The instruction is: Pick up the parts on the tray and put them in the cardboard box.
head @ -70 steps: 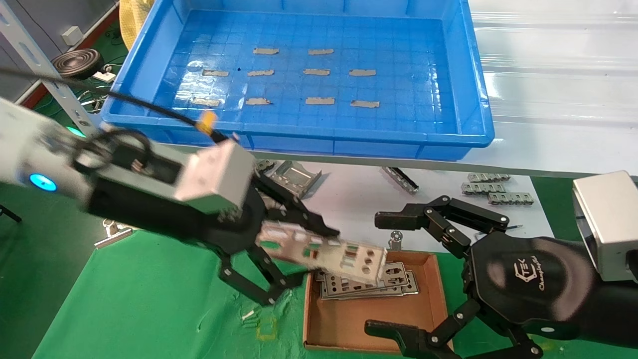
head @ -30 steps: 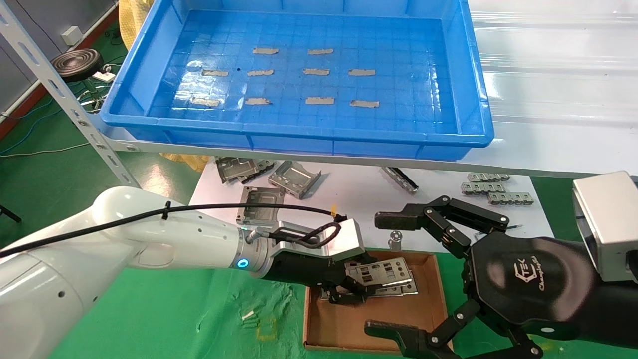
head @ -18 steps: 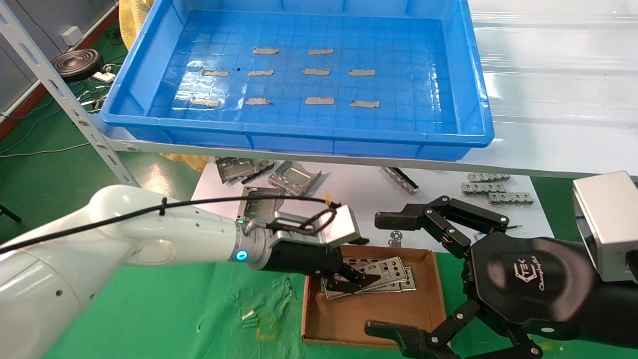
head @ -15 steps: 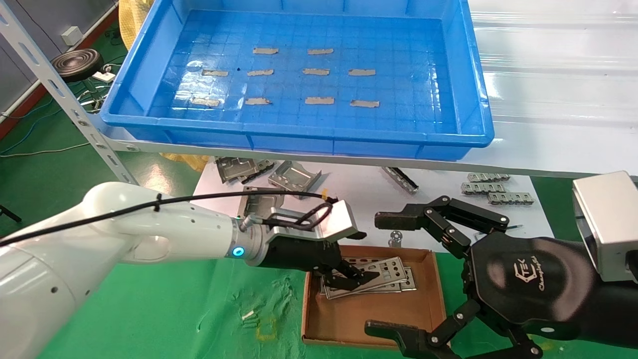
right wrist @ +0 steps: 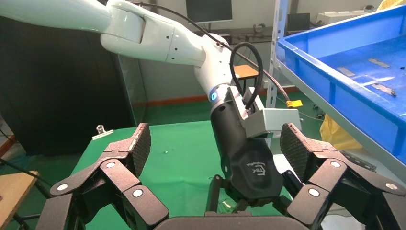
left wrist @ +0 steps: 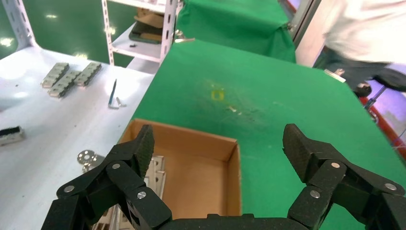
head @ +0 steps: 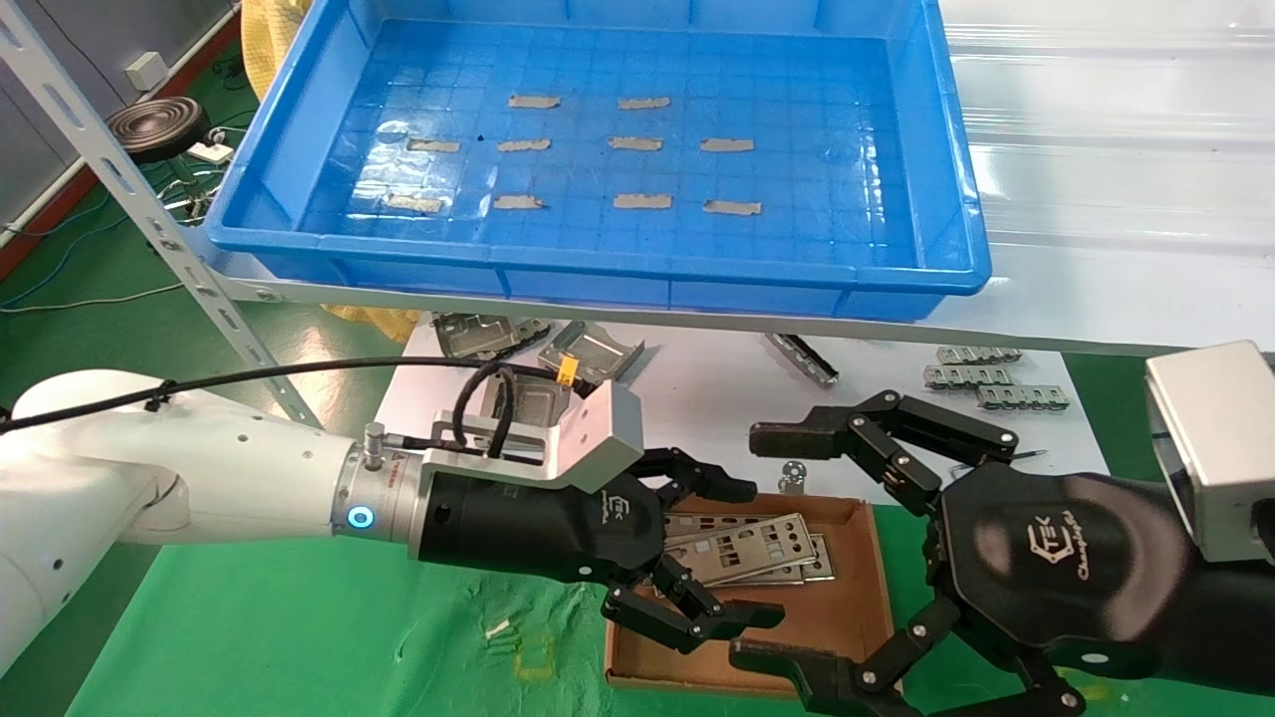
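green counter, tray (head: pixel 951 199) bare at 12 o'clock: left claw (head: pixel 732 553) has released the last part (head: pixel 742 548) into the box (head: pixel 857 617) and backs off; right claw (head: pixel 787 543) idles open.

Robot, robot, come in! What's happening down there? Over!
Left gripper open, empty, at the box. Right gripper open, parked beside it. Plates stacked in box; tray holds only tape strips. Nothing blocking.

Glossy blue plastic tray (head: pixel 946 179), matt cardboard box (head: pixel 857 617)
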`<state>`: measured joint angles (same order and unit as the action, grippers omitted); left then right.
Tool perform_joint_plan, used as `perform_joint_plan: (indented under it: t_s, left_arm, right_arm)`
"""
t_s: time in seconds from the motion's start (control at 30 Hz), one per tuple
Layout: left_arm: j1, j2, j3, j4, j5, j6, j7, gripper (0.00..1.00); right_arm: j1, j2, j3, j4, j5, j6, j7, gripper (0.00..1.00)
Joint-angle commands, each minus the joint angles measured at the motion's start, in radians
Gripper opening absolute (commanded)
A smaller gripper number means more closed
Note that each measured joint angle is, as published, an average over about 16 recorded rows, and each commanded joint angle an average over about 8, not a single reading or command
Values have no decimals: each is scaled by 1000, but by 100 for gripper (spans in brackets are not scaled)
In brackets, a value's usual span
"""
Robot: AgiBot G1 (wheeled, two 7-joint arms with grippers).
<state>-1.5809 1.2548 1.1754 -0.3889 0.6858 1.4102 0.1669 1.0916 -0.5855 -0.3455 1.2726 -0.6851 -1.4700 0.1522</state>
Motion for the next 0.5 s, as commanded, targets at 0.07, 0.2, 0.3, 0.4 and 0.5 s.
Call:
perform_joint_plan:
  t_s: [0.07,0.2,0.3,0.4,0.5]
  left_arm:
    - [4,-7,-8,5,-19,32,3,100]
    - [3,-3,-4,-1,-4,7,-1,100]
    - [10,-11,-16,-16,2,0,-7,100]
    - [28,-34,-47,-46,2,6,-19,100]
    - [52,-64,-90,-88,4,10,-36,100]
  right_arm:
    - [0,0,0,0,0,0,0,100]
    - [0,0,0,0,0,0,0,100]
    - [0,0,0,0,0,0,0,100]
    - [0,0,0,0,0,0,0,100]
    - [0,0,0,0,0,0,0,100]
